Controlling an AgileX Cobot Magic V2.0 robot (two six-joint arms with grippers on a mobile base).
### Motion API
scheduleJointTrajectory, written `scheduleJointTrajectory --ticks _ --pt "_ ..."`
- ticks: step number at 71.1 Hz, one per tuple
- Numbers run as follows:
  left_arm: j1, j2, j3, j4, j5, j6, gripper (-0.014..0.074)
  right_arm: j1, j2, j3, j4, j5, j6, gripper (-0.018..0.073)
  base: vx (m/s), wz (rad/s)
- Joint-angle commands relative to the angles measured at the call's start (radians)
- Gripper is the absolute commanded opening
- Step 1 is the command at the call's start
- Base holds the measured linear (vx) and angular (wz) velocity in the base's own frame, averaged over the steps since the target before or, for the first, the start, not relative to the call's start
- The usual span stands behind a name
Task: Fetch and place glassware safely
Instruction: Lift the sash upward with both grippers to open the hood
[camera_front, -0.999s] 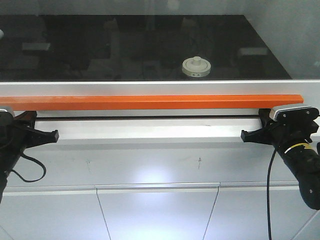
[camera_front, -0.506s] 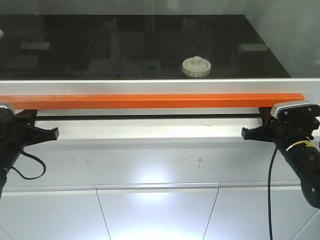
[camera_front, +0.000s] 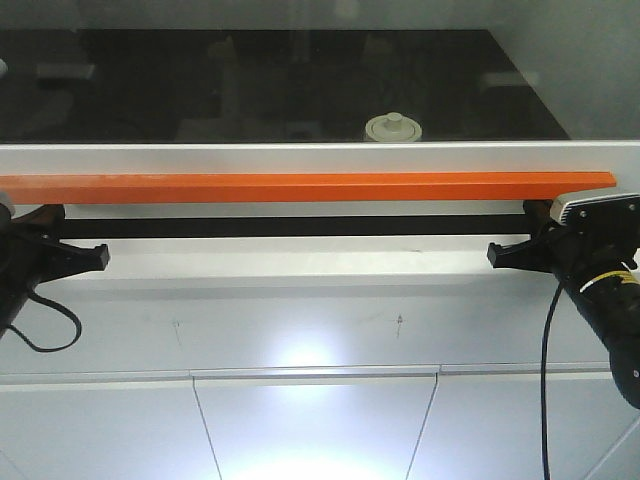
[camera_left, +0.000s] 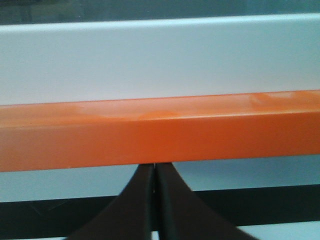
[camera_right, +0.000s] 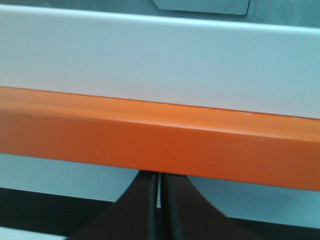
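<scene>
Left wrist view: the two dark fingers (camera_left: 137, 200) of the left gripper (camera_left: 154, 167) are pressed together with only a hairline seam between them. Their tips are tucked under the long orange square-section handle bar (camera_left: 160, 132).

Right wrist view: the right gripper (camera_right: 159, 176) is likewise closed to a thin slit, with its tips beneath the same bar.

Front view: the bar spans the white-framed sliding glass front (camera_front: 300, 158), with one gripper near each end and a black gap (camera_front: 300, 226) open below it. Behind the pane, on the glossy black desk (camera_front: 150, 90), stands a low, round cream-white device with a knob on top. It sits right of centre and well apart from both grippers. The white frame hides only its lower front edge.

Step in hand, as judged: lifting the sliding front by pushing up under the bar, so that the space behind it can be reached.
- Both arms should rise at the same rate to keep the bar level, since a skewed panel may bind in its tracks.
- The tips should bear well back under the bar, not on its front lip, where they could slip out.
- The opening needs to clear an arm's height above the knob.

Orientation: the device appears upright with its knob pointing up, so its axis is vertical. Being round, it has no sideways heading, and any horizontal approach suits it equally.
</scene>
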Motion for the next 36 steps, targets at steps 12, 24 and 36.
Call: scheduleJointTrajectory --ticks 12,24,36 --pt "0.003 -0.127 -0.037 -0.003 -0.191 -0.004 -0.0007 -0.004 -0.105 -0.059 -0.014 -0.127 0.020 -0.0003 0.00 0.00" --pt "0.003 -0.167 -0.038 -0.003 -0.174 -0.004 -0.0007 -0.004 -0.147 -0.091 -0.033 -0.091 0.022 -0.0003 0.00 0.00" --pt "0.003 -0.204 -0.070 -0.002 -0.118 -0.004 -0.0007 -0.004 -0.191 -0.115 -0.035 -0.041 0.025 -0.0003 0.00 0.00"
